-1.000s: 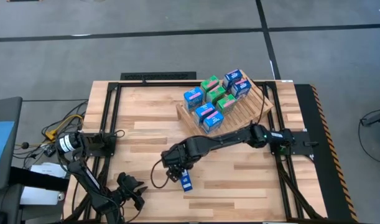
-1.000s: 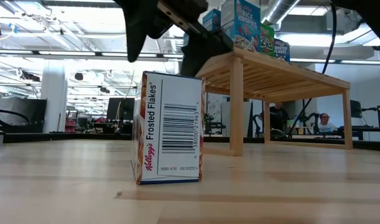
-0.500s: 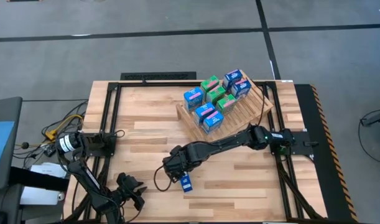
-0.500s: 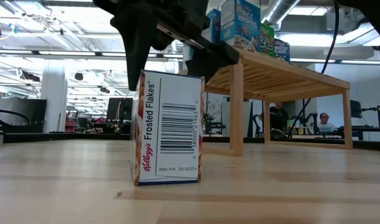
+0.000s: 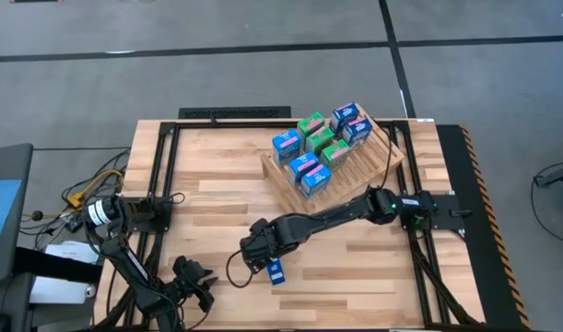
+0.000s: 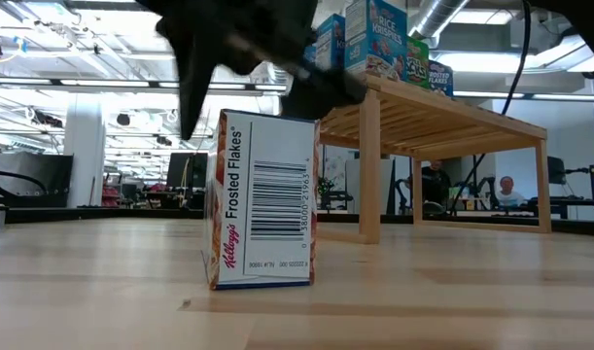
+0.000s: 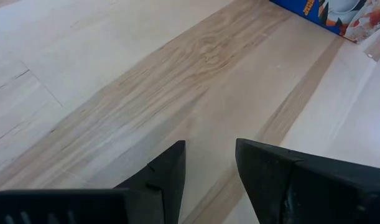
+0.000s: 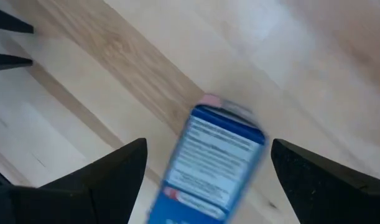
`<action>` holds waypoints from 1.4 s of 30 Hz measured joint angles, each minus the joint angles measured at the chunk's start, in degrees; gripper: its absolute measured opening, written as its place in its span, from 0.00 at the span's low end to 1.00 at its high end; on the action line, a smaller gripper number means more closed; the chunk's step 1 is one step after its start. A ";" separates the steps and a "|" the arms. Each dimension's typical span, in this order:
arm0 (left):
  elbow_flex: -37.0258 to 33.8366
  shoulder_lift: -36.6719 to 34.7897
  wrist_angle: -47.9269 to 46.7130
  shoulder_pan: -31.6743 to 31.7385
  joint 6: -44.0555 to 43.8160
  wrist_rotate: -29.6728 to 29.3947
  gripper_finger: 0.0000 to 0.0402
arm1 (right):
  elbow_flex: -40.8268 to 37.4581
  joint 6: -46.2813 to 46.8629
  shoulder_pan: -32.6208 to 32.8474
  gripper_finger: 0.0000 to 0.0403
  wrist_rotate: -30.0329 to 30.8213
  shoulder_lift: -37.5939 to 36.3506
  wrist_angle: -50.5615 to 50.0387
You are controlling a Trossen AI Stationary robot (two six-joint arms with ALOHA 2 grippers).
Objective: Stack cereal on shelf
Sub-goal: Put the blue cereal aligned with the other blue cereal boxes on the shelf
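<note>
A blue-and-white Frosted Flakes cereal box (image 5: 275, 270) lies on its long narrow side on the plank table, near the near edge (image 6: 262, 199). My right gripper (image 5: 259, 251) hovers over it, open. In the right wrist view its two fingers (image 8: 208, 180) stand on either side of the box's top (image 8: 217, 146) without touching it. The light-wood slatted shelf (image 5: 378, 152) sits at the far right and carries several blue and green boxes (image 5: 318, 148). My left gripper (image 5: 194, 281) waits at the near left edge, open.
In the low view the shelf (image 6: 442, 117) stands on legs behind and to the right of the box, with boxes (image 6: 374, 34) on top. The left wrist view shows bare planks and a corner of the blue box (image 7: 339, 15). People sit in the room beyond.
My right gripper has moved a little toward the table's near-left and come down over the box, staying open. Its fingers now reach down past the box's top edge. The box still lies where it was.
</note>
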 joint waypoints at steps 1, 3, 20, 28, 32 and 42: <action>0.00 0.00 0.00 0.00 0.02 -0.02 0.33 | 0.05 0.60 0.20 0.91 -0.48 0.61 0.45; 0.00 0.00 0.00 0.00 0.00 -0.03 0.33 | -0.29 1.08 0.57 0.91 -1.78 1.52 -0.03; 0.02 0.00 -0.17 -0.01 0.04 0.20 0.33 | 0.21 1.48 1.13 0.62 -2.32 1.94 0.53; 0.02 0.00 -0.17 -0.01 0.07 0.21 0.33 | 0.23 1.29 1.45 0.46 -3.21 1.91 0.53; 0.02 0.00 -0.17 -0.02 0.07 0.22 0.33 | 0.23 1.29 1.72 0.43 -3.19 1.88 0.53; 0.02 0.00 -0.09 -0.02 0.46 0.23 0.33 | 1.81 -0.89 2.66 0.43 -2.05 0.73 0.09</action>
